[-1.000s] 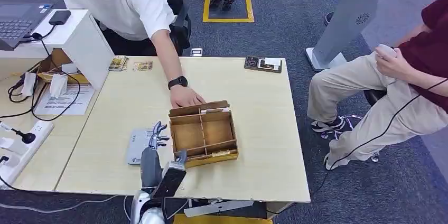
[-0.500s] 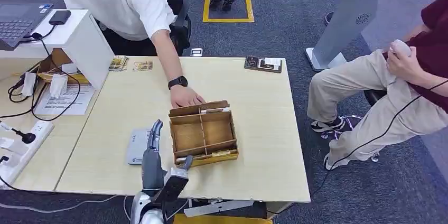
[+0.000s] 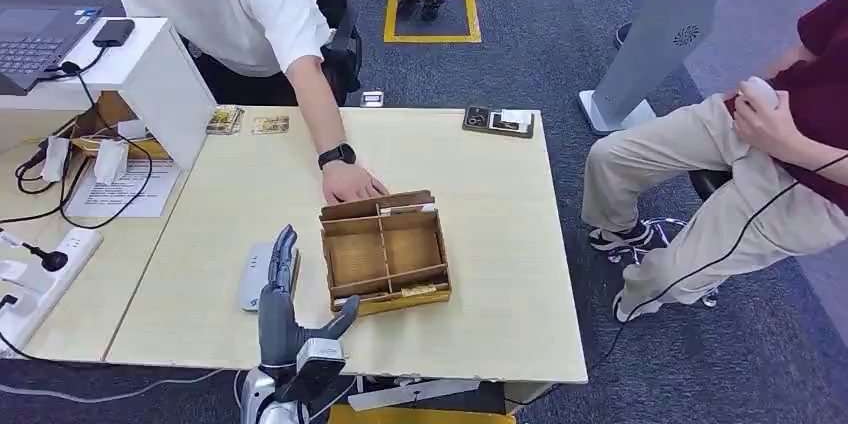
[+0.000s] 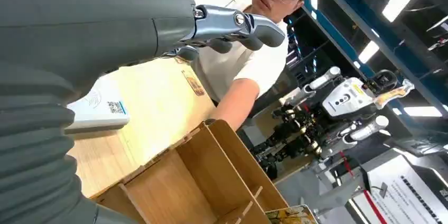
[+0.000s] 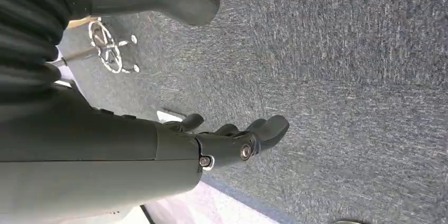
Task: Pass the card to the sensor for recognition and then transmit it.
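1. Cards [image 3: 418, 291] lie in the front slot of the wooden divided box [image 3: 385, 253], which a person's hand [image 3: 350, 183] touches at its far edge.
2. Your left hand [image 3: 280, 289] hovers over the grey card reader [image 3: 255, 275] just beside the box, fingers spread, holding nothing.
3. Your right hand [image 5: 232, 139] hangs above blue carpet [image 5: 338, 76], fingers loosely curled but apart, empty.

A person in a white T-shirt [image 3: 235, 4] leans over the table [image 3: 500, 284], a hand [image 3: 352, 184] wearing a black wristwatch [image 3: 337, 156] resting at the table's middle. A laptop [image 3: 35, 39] sits on the white desk at far left, above a power strip [image 3: 40, 279]. A seated person in khaki trousers [image 3: 690, 204] holds a white object at right.
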Motion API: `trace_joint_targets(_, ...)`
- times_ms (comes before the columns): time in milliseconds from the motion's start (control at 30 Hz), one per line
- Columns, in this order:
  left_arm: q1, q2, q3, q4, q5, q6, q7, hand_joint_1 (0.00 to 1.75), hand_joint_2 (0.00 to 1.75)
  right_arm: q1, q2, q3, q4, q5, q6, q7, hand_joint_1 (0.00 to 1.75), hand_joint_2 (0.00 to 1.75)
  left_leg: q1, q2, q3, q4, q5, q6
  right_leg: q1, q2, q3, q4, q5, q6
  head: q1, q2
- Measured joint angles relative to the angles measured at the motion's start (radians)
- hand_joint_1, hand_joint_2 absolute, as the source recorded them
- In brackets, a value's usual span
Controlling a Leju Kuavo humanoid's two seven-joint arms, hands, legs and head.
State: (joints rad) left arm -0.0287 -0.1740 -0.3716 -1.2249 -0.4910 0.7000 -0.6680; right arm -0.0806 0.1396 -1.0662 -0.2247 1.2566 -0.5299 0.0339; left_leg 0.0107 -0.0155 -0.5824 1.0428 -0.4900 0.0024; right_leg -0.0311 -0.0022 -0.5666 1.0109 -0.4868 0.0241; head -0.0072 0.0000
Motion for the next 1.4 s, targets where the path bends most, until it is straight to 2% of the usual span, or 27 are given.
trace_joint_targets(200,0.003,0.000,0.000,-0.005,0.003,0.000,0.000,0.00,1.75,0.000,0.000,0.000,0.000,0.000,0.000,0.000,0.00,1.75,0.000,0.000,0.000,0.000,0.000,0.000,0.000,0.000,0.000,0.000,0.000,0.000,0.000,0.000)
trace_joint_targets(300,0.006,0.003,0.000,-0.014,0.053,0.000,0.001,0.00,1.75,0.000,0.000,0.000,0.000,-0.003,0.000,-0.002,0.00,1.75,0.000,0.000,0.000,0.000,0.000,0.000,0.000,0.000,0.000,0.000,0.000,0.000,0.000,0.000)
trace_joint_targets(533,0.019,0.047,-0.018,-0.083,0.124,-0.047,0.018,0.00,1.75,0.000,0.000,0.000,0.000,-0.007,0.000,-0.013,0.00,1.75,0.000,0.000,0.000,0.000,0.000,0.000,0.000,0.000,0.000,0.000,0.000,0.000,0.000,0.000)
trace_joint_targets(667,0.021,0.078,-0.050,-0.093,0.083,-0.063,0.044,0.00,1.75,0.000,0.000,0.000,0.000,-0.003,0.002,-0.014,0.00,1.75,0.000,0.000,0.000,0.000,0.000,0.000,0.000,0.000,0.000,0.000,0.000,0.000,0.000,0.000)
trace_joint_targets(1000,0.018,0.138,-0.129,-0.058,0.010,-0.058,0.048,0.00,1.75,0.000,0.000,0.000,0.000,-0.001,0.006,-0.013,0.00,1.75,0.000,0.000,0.000,0.000,0.000,0.000,0.000,0.000,0.000,0.000,0.000,0.000,0.000,0.000)
trace_joint_targets(1400,0.006,0.160,-0.153,-0.032,-0.003,-0.061,0.049,0.00,1.75,0.000,0.000,0.000,0.000,-0.001,0.006,-0.014,0.00,1.75,0.000,0.000,0.000,0.000,0.000,0.000,0.000,0.000,0.000,0.000,0.000,0.000,0.000,0.000)
